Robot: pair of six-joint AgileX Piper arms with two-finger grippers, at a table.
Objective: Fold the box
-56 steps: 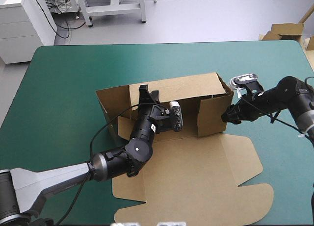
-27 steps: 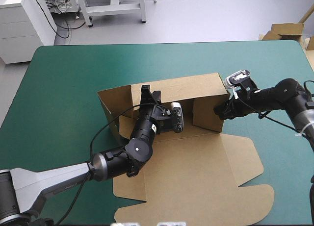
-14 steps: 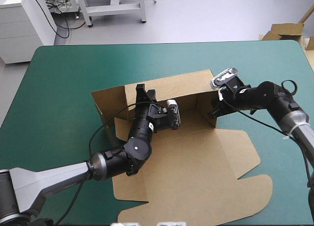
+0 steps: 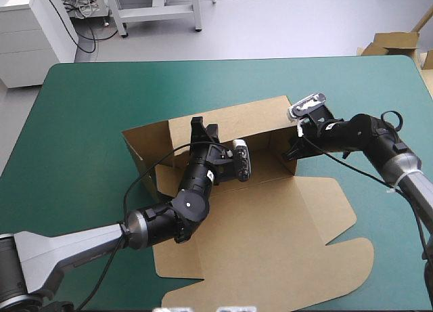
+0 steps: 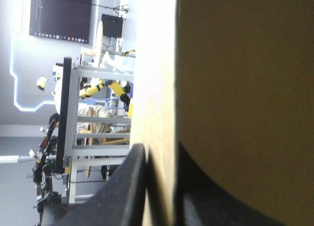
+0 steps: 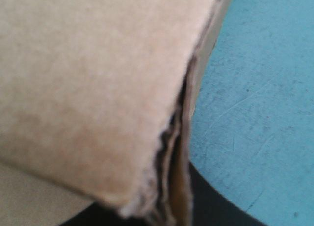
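Two hands: the left hand and the right hand each pinch a raised wall of the box; neither is spread.
Box position: near the middle of the teal-green table, closer to its far edge than its near edge.
Box condition: brown cut board, partly erected; the long back wall is upright and the lid panel lies flat toward the near edge.
Left hand: reaches over the box floor to the back wall's top edge, left of its middle. In the left wrist view the board sheet stands between the two black fingers, which are all but pressed together.
Right hand: at the right end wall, gripping its edge. In the right wrist view a layered board edge runs down to the hand, with a black finger just beside it.
Left end flap: raised, angled outward from the back wall.
Spare board: beyond the table's far right corner, well apart from the box.
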